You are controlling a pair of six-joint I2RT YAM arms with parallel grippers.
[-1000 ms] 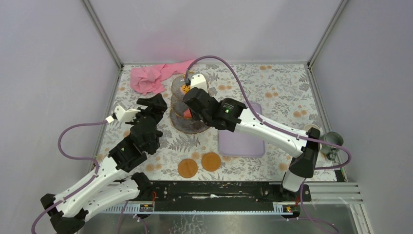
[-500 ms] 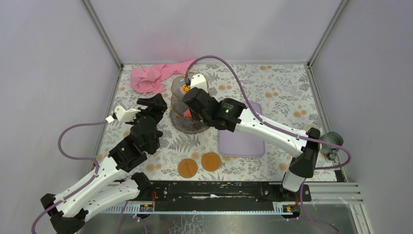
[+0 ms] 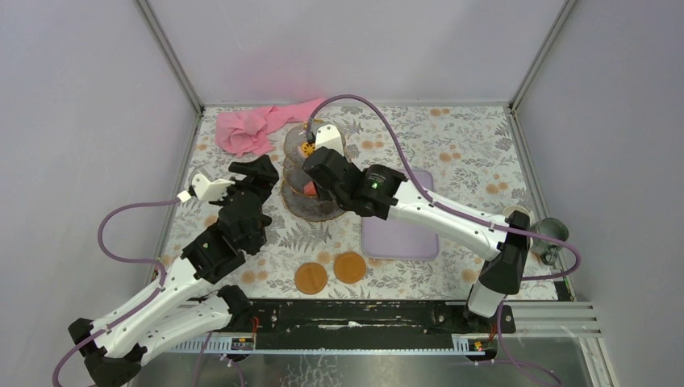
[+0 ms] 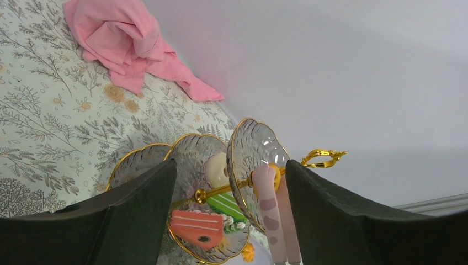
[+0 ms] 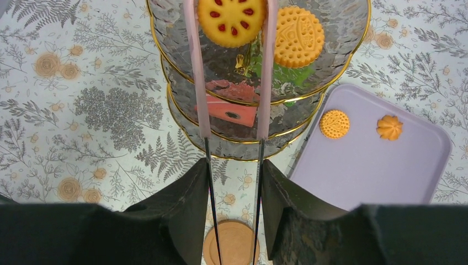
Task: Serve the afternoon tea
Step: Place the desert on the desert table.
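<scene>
Toward the back of the floral table (image 3: 460,153), the three-tier glass stand (image 5: 339,61) sits just beside the lilac tray (image 5: 375,176). Reaching over it, the right gripper (image 5: 234,176) is clamped on the pink tongs (image 5: 194,66), whose tips straddle a red-dotted jam biscuit (image 5: 232,19) on the top tier, seemingly to place it there, while the left gripper (image 4: 230,165) waits beside the stand, jaws apart and empty, perhaps to steady it. Since a second ago the right wrist has edged slightly downward; the left arm barely shifted.
</scene>
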